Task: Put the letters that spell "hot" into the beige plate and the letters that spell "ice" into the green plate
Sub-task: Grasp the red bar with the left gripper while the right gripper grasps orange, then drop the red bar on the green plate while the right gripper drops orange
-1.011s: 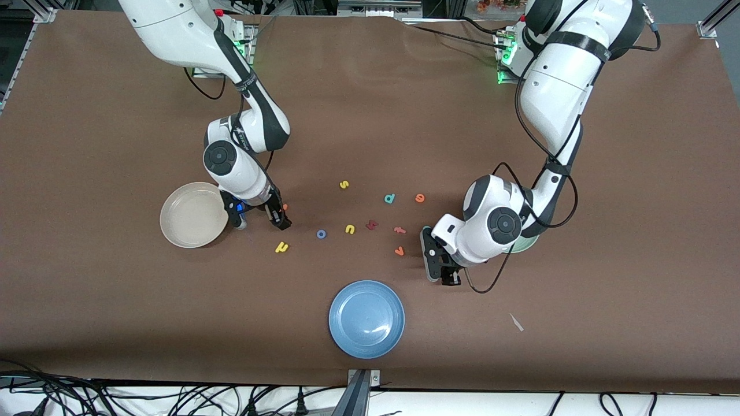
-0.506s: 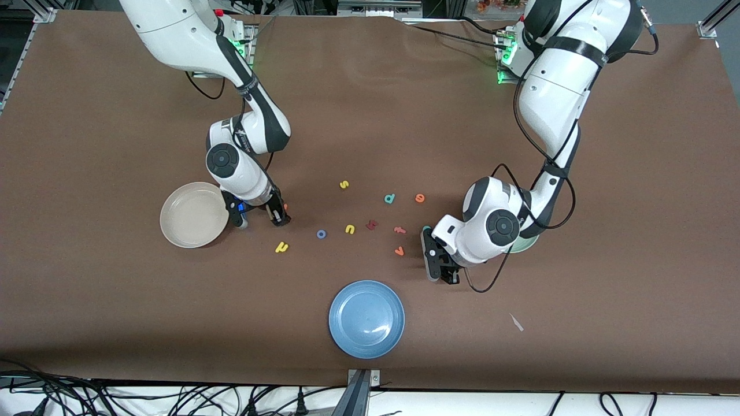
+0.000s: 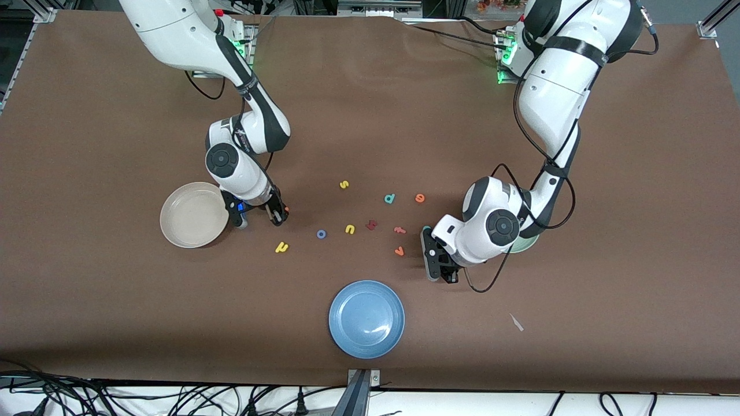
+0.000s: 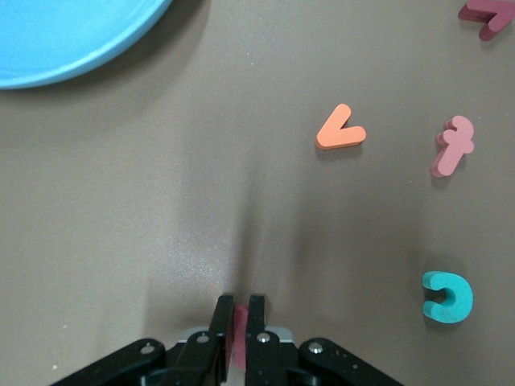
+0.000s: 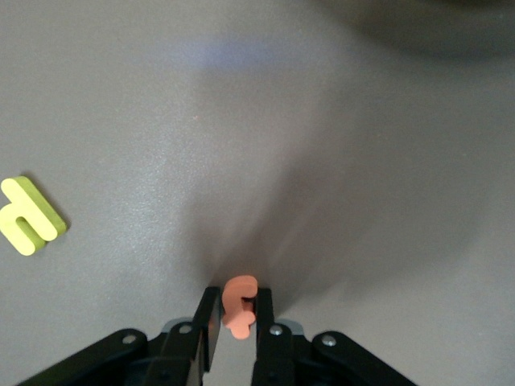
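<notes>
My right gripper [image 3: 281,216] is down at the table beside the beige plate [image 3: 173,222], shut on the orange hooked "t" [image 5: 240,309]. The yellow "h" [image 3: 281,247] and blue "o" [image 3: 321,234] lie loose nearer the front camera. My left gripper [image 3: 443,275] is low at the table, shut on the dark red bar "i" [image 4: 240,322]. The teal "c" [image 4: 447,296] lies close by it. The orange "e" [image 3: 420,198] sits farther back. The green plate [image 3: 527,245] is mostly hidden under the left arm.
A blue plate [image 3: 366,319] stands near the front edge. Spare letters lie mid-table: yellow "s" [image 3: 344,184], yellow "u" [image 3: 350,229], teal "d" [image 3: 389,199], a dark red chunky letter [image 3: 372,225], a salmon "f" [image 3: 399,230] and an orange "v" [image 3: 399,251].
Both grippers have closed, the right on the orange "t" and the left on the dark red "i". Both hands have shifted only slightly.
</notes>
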